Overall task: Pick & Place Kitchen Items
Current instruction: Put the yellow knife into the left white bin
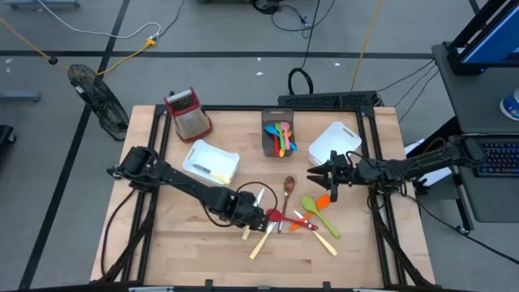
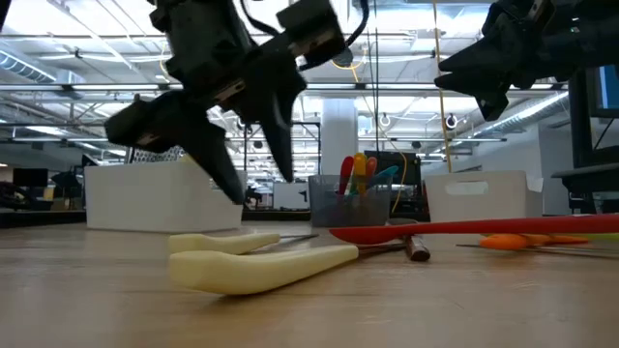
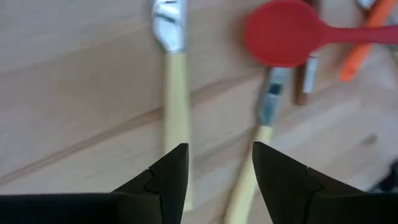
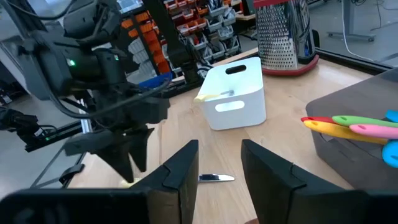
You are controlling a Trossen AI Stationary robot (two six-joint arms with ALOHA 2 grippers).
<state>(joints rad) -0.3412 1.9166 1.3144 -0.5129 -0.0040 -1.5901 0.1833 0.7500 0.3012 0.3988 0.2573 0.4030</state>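
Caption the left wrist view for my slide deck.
Left tool open above two cream-handled utensils, beside a red spoon.

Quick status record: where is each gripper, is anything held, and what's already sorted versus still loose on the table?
left gripper: fingers open, empty, over the cream-handled cutlery beside the red spoon
right gripper: open, empty, hovering near the right white bin
grey bin: several coloured utensils inside
left white bin: a cream-handled piece inside
loose: green spatula, orange spoon, wooden spoon
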